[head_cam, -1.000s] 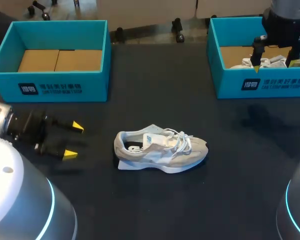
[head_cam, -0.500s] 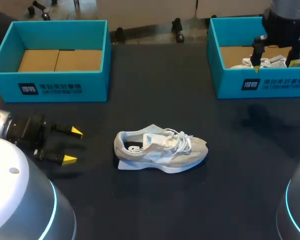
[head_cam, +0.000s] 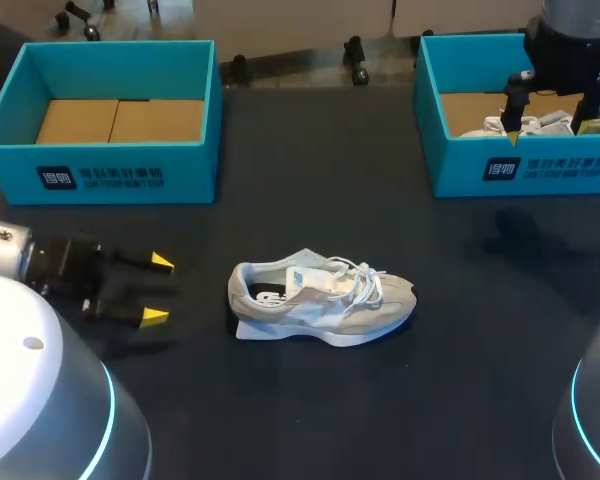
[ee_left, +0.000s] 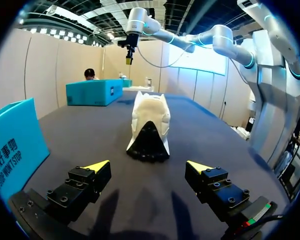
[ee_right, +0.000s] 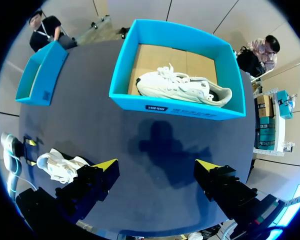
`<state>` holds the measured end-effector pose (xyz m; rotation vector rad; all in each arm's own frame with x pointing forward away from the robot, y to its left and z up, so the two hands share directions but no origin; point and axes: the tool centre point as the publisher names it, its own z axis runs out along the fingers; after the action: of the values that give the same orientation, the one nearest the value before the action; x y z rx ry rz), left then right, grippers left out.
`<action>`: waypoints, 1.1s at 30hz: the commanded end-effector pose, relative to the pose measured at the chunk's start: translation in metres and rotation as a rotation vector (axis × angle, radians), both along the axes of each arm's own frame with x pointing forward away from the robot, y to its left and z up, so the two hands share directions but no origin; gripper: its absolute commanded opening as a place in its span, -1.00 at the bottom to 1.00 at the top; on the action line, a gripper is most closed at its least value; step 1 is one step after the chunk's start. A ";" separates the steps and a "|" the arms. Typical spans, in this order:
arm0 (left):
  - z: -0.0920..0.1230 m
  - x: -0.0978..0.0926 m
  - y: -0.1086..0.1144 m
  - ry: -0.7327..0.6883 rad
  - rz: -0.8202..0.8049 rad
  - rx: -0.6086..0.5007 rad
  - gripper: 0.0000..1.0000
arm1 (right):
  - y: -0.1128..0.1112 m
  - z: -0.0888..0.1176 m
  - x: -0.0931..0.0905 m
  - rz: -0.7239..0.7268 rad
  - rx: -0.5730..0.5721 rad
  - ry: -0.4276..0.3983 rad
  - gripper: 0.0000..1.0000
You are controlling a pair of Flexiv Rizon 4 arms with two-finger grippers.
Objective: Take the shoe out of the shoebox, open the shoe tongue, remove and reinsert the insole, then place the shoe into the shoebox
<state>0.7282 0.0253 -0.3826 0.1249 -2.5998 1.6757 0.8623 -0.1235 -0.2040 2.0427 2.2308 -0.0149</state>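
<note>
A grey and white shoe stands upright mid-table, toe to the right, with a flat white piece sticking out under its heel. My left gripper stands open to the shoe's left, a short gap away. In the left wrist view the shoe lies straight ahead of the open left gripper, beyond its fingertips. My right gripper hangs open over the table in front of the right shoebox. Beyond the right gripper, a second white shoe lies in that shoebox.
A second teal shoebox stands at the back left, holding only its cardboard floor. Its wall is close beside my left gripper. Dark tabletop surrounds the shoe on all sides.
My left gripper has slid a little toward the table's near edge and then right, closer to the shoe. The right arm and both shoes have stayed put.
</note>
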 end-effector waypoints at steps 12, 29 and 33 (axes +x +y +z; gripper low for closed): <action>-0.018 0.001 -0.044 0.000 0.042 0.016 1.00 | 0.000 -0.001 -0.001 0.000 0.002 -0.002 1.00; -0.024 -0.003 -0.087 0.017 0.016 0.010 1.00 | 0.000 -0.001 -0.001 0.000 0.002 -0.002 1.00; -0.027 -0.005 -0.095 0.018 0.015 0.011 1.00 | 0.000 -0.001 -0.001 0.000 0.002 -0.002 1.00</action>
<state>0.7224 -0.0617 -0.4050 0.1567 -2.5974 1.6628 0.8623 -0.1235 -0.2040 2.0425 2.2309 -0.0150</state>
